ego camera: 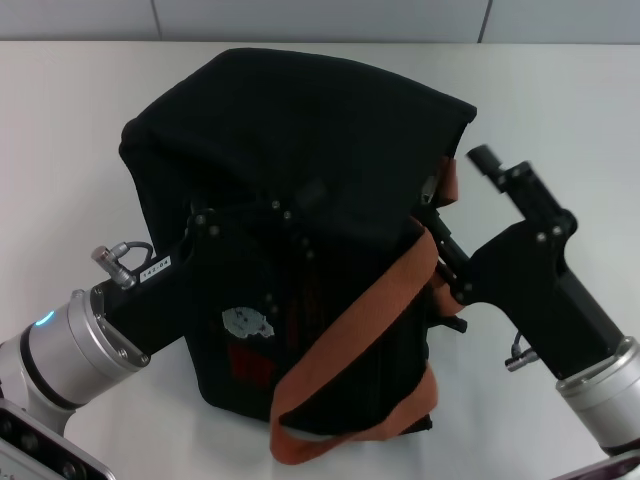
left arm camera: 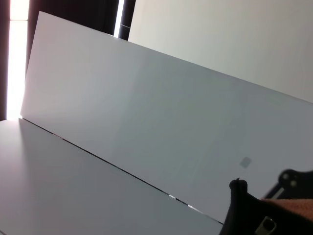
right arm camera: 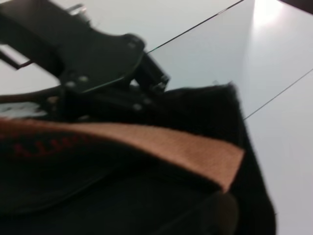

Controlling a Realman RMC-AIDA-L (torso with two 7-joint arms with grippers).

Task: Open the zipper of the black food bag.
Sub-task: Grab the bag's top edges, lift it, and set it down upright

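Note:
The black food bag stands mid-table, with orange-brown straps hanging down its front and a bear print over red lettering on the near side. My left gripper lies against the bag's near-left face, black on black. My right gripper presses at the bag's right edge beside a strap. The zipper line does not stand out in the head view. The left wrist view shows a bag corner with a small silvery metal pull. In the right wrist view, a black linkage sits above the strap.
A white table surrounds the bag, with a pale wall along its far edge. The left arm's silver wrist enters from the lower left. From the lower right comes the right arm's wrist.

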